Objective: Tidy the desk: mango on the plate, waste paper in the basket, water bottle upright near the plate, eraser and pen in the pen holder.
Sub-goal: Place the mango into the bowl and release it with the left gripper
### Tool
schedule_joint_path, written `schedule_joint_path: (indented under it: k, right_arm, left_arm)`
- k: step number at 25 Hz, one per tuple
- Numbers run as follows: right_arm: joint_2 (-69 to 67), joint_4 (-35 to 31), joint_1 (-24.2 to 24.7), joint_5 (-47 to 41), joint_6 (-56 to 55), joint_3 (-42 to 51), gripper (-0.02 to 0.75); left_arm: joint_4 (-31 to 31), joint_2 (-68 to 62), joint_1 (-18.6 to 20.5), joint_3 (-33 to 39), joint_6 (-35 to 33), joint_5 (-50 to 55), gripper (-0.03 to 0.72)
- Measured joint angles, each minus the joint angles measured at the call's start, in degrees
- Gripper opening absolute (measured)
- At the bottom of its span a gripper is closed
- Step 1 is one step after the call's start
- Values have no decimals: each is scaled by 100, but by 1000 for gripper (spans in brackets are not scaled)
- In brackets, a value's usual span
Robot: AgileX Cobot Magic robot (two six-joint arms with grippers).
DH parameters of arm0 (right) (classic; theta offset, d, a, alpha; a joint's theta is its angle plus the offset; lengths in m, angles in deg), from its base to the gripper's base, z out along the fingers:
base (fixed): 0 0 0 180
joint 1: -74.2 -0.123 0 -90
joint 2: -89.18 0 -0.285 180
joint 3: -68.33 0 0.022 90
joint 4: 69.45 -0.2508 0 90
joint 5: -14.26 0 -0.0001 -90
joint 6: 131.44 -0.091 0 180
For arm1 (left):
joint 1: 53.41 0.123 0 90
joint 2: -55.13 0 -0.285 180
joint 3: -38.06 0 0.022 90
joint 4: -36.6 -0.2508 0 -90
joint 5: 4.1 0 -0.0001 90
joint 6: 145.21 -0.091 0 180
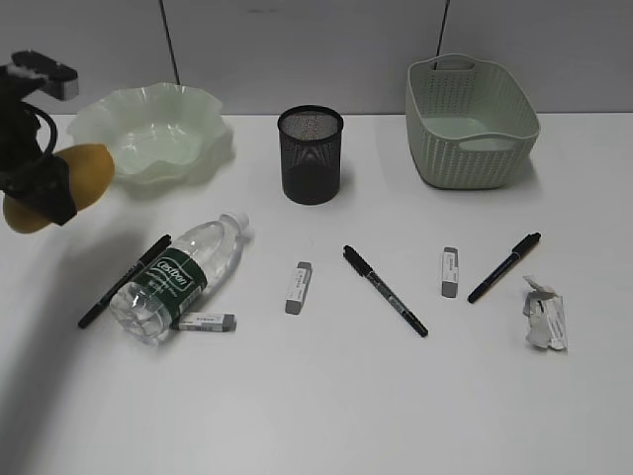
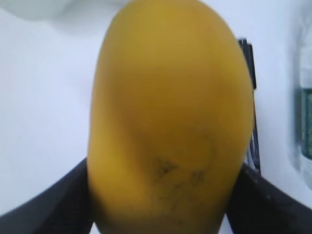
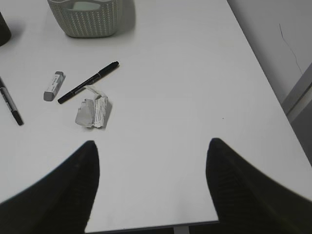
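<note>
A: What lies close to the front edge of the desk point(image 1: 326, 416)?

B: Near the front right corner sits the waste paper point(image 1: 545, 314), all crumpled. The right gripper point(image 3: 152, 161) hangs over that part with its two black fingers spread wide and nothing between them. The paper is ahead of it and to its left, not touching.

A: And a bit further back?

B: Toward the left edge the water bottle point(image 1: 179, 276) lies on its side. One pen point(image 1: 124, 281) lies just beside it and one eraser point(image 1: 206, 321) lies at its bottom end. In the middle are another eraser point(image 1: 298, 287) and a second pen point(image 1: 385, 290). To the right are a third eraser point(image 1: 450, 271) and a third pen point(image 1: 504, 266).

A: Where is the mango point(image 1: 61, 185)?

B: Up in the air over the left edge. The left gripper point(image 2: 165, 195) squeezes it from both sides, and it fills the wrist view.

A: And at the back?

B: The plate point(image 1: 158, 130) sits near the back left corner, just past the mango. The pen holder point(image 1: 311, 154) stands in the middle, and the basket point(image 1: 470, 121) sits toward the back right.
</note>
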State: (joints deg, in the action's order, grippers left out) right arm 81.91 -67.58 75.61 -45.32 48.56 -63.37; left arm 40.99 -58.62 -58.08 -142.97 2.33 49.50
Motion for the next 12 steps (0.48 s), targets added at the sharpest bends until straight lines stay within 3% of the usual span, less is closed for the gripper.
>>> schedule_joint_path:
  k: [6, 12]
  right_arm:
    - [0, 0, 0, 0, 0, 0, 543]
    - [0, 0, 0, 0, 0, 0, 543]
  left_arm:
    - [430, -54, 0, -790, 262, -585, 559]
    - [1149, -1119, 0, -1950, 291, -1080, 559]
